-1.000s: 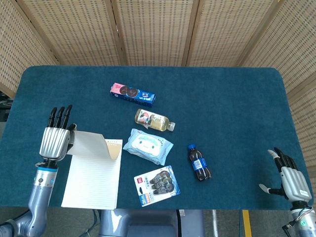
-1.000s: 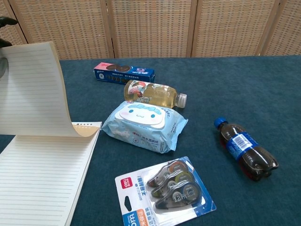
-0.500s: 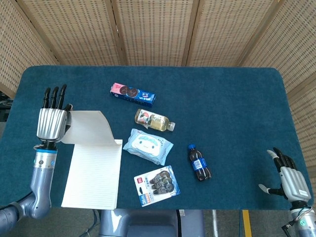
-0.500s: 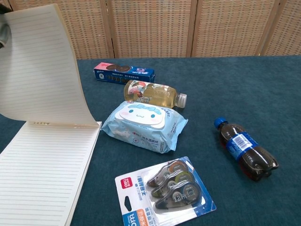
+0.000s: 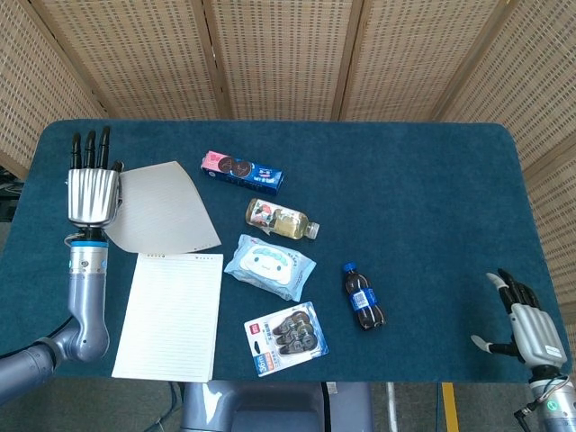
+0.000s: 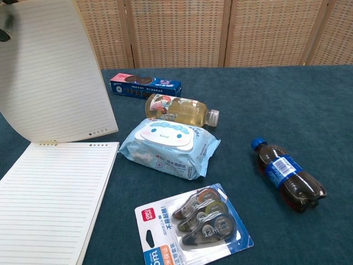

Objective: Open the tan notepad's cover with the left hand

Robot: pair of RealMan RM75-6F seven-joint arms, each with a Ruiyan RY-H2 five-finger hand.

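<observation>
Cover of the tan notepad is swung up and back past its top binding edge, lined page fully exposed; task looks nearly complete, with only laying the cover flat on the table and letting go left, by my reading. Left hand sits at the cover's far left edge, fingers straight and pointing away from the robot; cover appears held against the thumb side, though the contact itself is hidden. Notepad lies at the table's front left, just left of the wipes pack. Right hand idles at front right, fingers spread, holding nothing. Cover is thin, flexible card, curling slightly, ruled inside, with small punched holes along the bound edge in the chest view. Page is pale cream paper, flat. Table surface is dark teal felt-like cloth. Wipes pack is soft, glossy, pillowy plastic.
</observation>
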